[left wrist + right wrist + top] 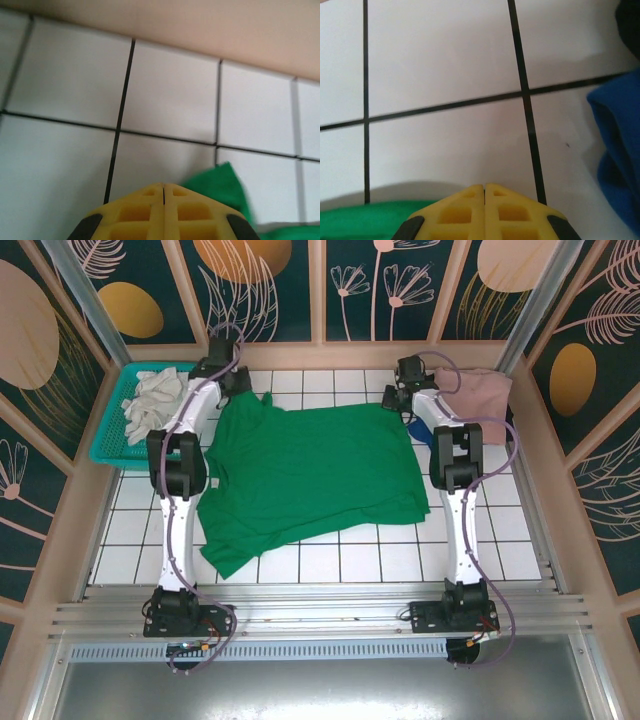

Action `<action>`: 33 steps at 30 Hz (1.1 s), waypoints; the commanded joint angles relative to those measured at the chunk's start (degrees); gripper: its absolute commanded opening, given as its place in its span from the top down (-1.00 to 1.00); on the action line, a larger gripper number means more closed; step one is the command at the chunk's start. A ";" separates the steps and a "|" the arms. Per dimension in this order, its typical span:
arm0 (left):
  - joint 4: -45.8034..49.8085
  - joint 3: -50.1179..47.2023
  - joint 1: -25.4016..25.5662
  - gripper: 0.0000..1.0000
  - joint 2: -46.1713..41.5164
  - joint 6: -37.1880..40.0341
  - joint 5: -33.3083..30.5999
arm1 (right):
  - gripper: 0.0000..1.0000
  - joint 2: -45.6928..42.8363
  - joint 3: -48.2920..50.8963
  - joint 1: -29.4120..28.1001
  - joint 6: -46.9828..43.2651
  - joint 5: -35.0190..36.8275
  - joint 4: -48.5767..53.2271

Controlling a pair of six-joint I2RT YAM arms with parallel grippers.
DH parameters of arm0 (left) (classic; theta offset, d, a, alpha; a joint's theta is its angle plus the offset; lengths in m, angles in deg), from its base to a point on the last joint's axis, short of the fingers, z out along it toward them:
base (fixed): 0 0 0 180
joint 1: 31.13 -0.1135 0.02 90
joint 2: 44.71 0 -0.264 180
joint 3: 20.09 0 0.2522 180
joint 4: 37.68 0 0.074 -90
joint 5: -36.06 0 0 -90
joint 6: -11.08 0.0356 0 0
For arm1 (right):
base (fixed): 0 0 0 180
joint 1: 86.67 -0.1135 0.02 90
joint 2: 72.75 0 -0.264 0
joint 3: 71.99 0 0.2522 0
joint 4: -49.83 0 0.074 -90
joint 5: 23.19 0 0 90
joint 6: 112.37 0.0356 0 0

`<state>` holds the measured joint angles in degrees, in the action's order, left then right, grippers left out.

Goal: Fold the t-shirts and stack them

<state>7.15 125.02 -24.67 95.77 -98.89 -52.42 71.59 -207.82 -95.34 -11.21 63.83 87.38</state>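
Observation:
A bright green t-shirt lies spread and rumpled across the middle of the white tiled table. My left gripper sits at its far left corner and my right gripper at its far right corner. In the left wrist view the yellow fingers are shut tip to tip, with a green corner just right of them. The right gripper is also shut, with green cloth low on its left. A folded pink shirt lies at the back right over a blue one.
A teal mesh basket holding pale crumpled cloth stands at the back left. Dark patterned walls in tan frames close in the back and sides of the table. A dark cloth edge shows above the blue shirt in the right wrist view.

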 commanded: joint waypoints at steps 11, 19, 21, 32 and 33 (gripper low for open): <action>-3.20 2.47 -1.55 1.00 -3.19 -1.53 -2.63 | 1.00 -21.45 23.14 3.56 0.63 -1.88 -14.17; 5.14 4.73 -1.98 -0.55 1.49 -1.62 -4.24 | 0.15 -13.63 8.37 3.47 1.78 1.00 -1.56; 4.24 -3.54 -1.98 -0.73 -4.01 -1.16 -5.93 | 0.05 -18.30 13.42 3.24 2.33 1.60 -2.13; -15.75 -67.99 2.61 -0.97 -46.36 -5.86 1.88 | -0.01 -59.97 75.41 -9.57 14.42 6.39 -11.71; -16.20 -69.68 3.55 -0.97 -47.16 -6.04 1.97 | -0.01 -62.39 78.33 -10.06 15.79 6.21 -11.47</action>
<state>-1.46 60.56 -23.01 51.32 -102.45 -52.27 14.41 -136.69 -105.00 -1.92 66.19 76.71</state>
